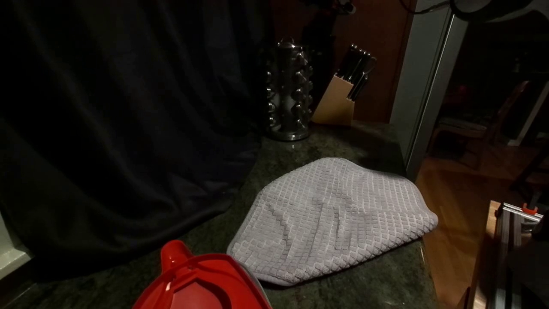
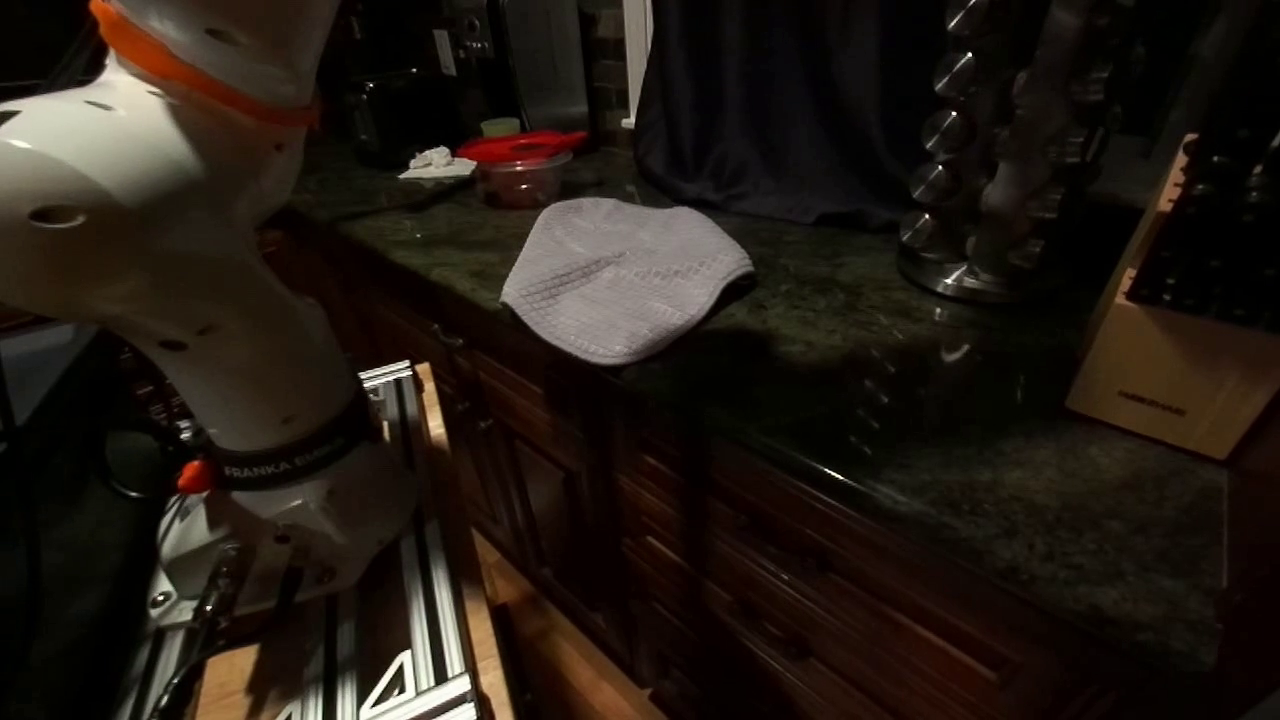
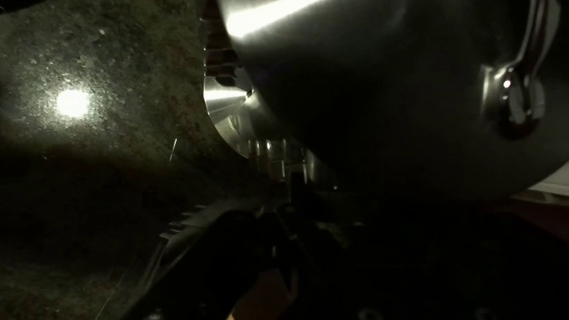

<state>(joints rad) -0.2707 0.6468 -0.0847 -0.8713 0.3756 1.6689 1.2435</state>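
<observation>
Where the dark green, speckled stone counter (image 2: 1020,490) runs: above reddish-brown wooden cabinets (image 2: 800,600), much of it in shadow, with a bright glare spot on it in the wrist view.
Black draped cloth (image 1: 128,120): hangs in folds along the back of the counter in both exterior views, its lower edge reaching the stone.
White jointed robot arm with orange bands (image 2: 190,200): rises beside the counter in an exterior view.
Light grey, waffle-textured towel (image 1: 330,214): lies loosely spread and wrinkled on the counter.
Tall round steel spice rack with silver-capped jars (image 1: 287,94): stands upright on the counter, near the black cloth.
Pale wooden knife block with black-handled knives (image 1: 336,103): stands just beside the spice rack.
Clear round container with a red lid (image 2: 523,182): sits just beside the towel.
Black fingers (image 3: 213,262): come in from the dark bottom of the wrist view; the spice rack's round top lies just beyond them, to the upper right, contact unclear. Too dark to tell whether they are spread, pressed together or pinching anything.
Steel loop handle (image 3: 538,100): on the spice rack's top, apart from the fingers.
</observation>
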